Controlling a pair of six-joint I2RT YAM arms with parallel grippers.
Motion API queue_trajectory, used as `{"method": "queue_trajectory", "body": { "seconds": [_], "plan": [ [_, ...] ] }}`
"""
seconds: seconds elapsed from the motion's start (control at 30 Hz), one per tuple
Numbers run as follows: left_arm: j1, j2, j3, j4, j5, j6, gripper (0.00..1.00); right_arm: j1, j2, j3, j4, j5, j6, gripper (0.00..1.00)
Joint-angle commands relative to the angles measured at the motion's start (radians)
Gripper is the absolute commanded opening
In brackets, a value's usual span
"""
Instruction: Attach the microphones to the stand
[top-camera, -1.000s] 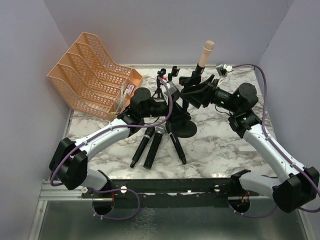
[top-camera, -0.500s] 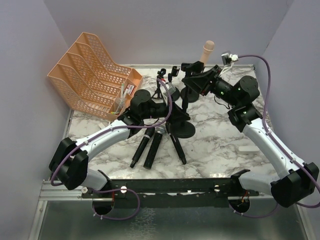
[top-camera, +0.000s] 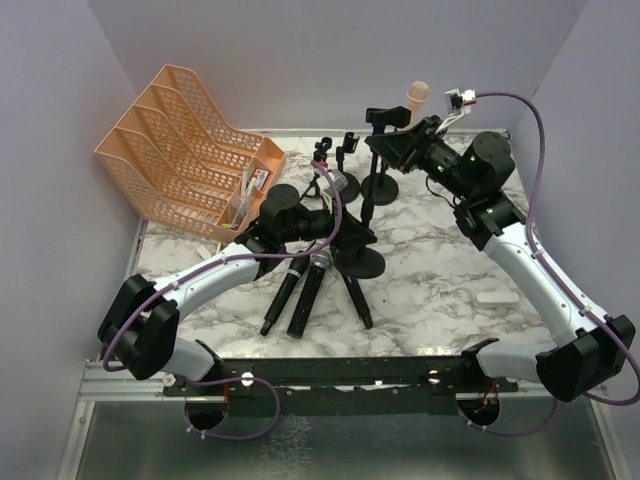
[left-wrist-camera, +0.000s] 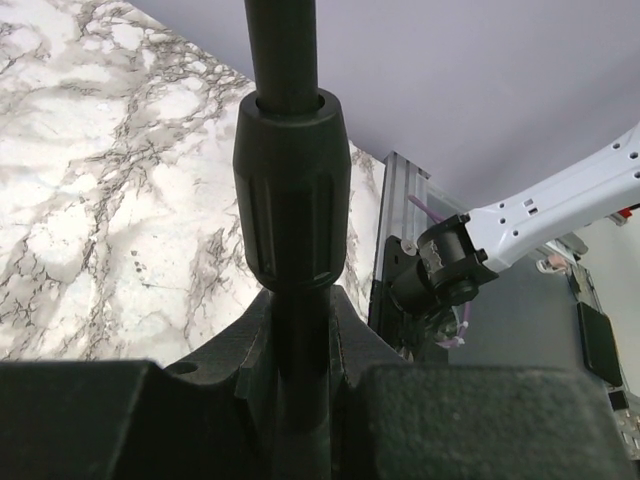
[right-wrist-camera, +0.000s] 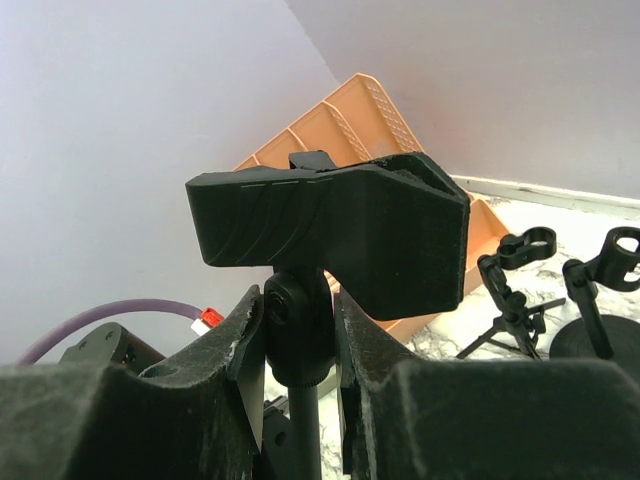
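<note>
Both jaws are closed: left on a stand pole (left-wrist-camera: 290, 150), right newly clamped beneath the same stand's clip (right-wrist-camera: 330, 230) at one o'clock, three microphones (top-camera: 305, 290) unattached.

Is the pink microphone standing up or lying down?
Standing up, slightly tilted: the pink microphone pokes up above the right gripper, its lower end hidden.
</note>
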Motion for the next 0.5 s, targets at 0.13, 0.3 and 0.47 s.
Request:
{"method": "queue_trajectory", "body": {
  "seconds": [0.13,0.3,0.47],
  "plan": [
    [-0.013,-0.025,-0.011,-0.009,0.012,0.001,0.0,-0.014,-0.079,-0.122,0.147,0.044,-0.017,0.41],
    [-0.013,-0.05,0.013,-0.007,-0.035,0.019,0.0,-0.014,-0.157,-0.25,0.087,-0.033,-0.003,0.7],
    [-0.013,-0.039,0.04,-0.006,-0.046,0.029,0.0,-0.014,-0.261,-0.388,0.092,-0.068,0.033,0.72]
  ]
}}
